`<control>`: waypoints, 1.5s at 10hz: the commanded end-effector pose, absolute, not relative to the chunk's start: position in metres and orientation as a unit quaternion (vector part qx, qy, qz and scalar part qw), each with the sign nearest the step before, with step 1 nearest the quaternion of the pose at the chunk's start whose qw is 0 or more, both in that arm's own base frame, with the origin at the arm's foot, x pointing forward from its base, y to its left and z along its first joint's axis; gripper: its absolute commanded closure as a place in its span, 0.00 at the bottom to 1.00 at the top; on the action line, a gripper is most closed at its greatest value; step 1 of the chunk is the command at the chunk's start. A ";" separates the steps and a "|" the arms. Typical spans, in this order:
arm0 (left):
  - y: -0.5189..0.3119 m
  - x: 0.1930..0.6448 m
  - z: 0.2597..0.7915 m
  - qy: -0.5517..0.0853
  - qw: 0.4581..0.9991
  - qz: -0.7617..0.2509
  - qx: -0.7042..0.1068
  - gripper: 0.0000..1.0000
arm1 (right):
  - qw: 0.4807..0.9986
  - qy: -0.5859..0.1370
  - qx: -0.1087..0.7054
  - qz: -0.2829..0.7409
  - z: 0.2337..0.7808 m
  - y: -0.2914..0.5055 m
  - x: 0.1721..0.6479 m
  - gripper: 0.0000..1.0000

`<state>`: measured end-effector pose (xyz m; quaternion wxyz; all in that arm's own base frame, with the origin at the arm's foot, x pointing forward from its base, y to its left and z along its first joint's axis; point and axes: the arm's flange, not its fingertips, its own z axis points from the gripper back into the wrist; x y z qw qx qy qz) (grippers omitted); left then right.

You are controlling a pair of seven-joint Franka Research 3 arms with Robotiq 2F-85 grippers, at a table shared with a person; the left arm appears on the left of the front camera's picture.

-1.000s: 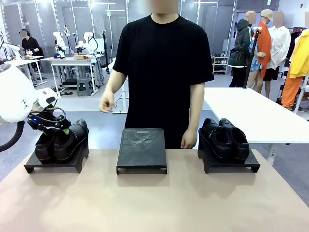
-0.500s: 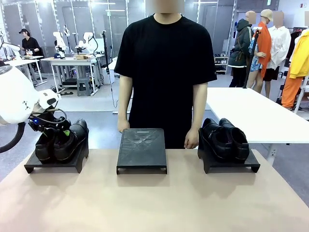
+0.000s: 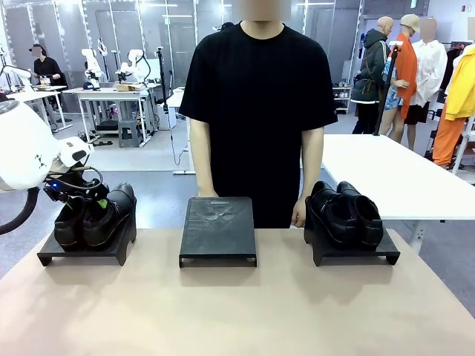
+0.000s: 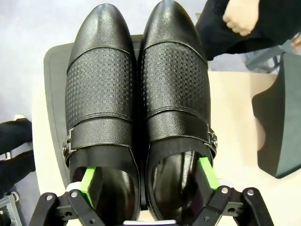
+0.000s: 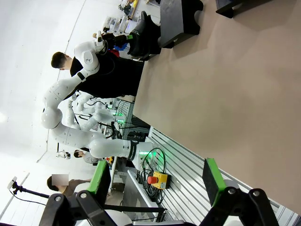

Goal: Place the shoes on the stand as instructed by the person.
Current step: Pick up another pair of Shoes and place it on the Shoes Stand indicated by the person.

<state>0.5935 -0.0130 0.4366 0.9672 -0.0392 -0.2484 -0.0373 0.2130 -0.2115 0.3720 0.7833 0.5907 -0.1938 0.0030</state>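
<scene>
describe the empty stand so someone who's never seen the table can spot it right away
On the tan table three low black stands sit in a row in front of the person. The middle stand is directly before the person. Unlike its neighbours, which each carry a pair of black shoes, its sloped top is bare.

You see glossy black shoes (image 4: 136, 103) with dotted-grid embossed bands, green pads (image 4: 207, 172), a black stand (image 3: 218, 231), a tan table (image 3: 237, 311).
</scene>
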 end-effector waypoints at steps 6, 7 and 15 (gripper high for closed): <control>0.050 0.496 0.491 -0.155 0.943 0.011 -0.295 0.00 | 0.778 -0.203 0.594 0.005 0.375 -0.211 0.212 0.00; 0.079 0.471 0.495 -0.144 0.917 0.019 -0.372 0.00 | 0.778 -0.203 0.594 0.005 0.375 -0.211 0.212 0.00; 0.233 0.370 0.373 -0.134 0.691 -0.060 -0.708 0.00 | 0.778 -0.203 0.594 0.005 0.375 -0.211 0.212 0.00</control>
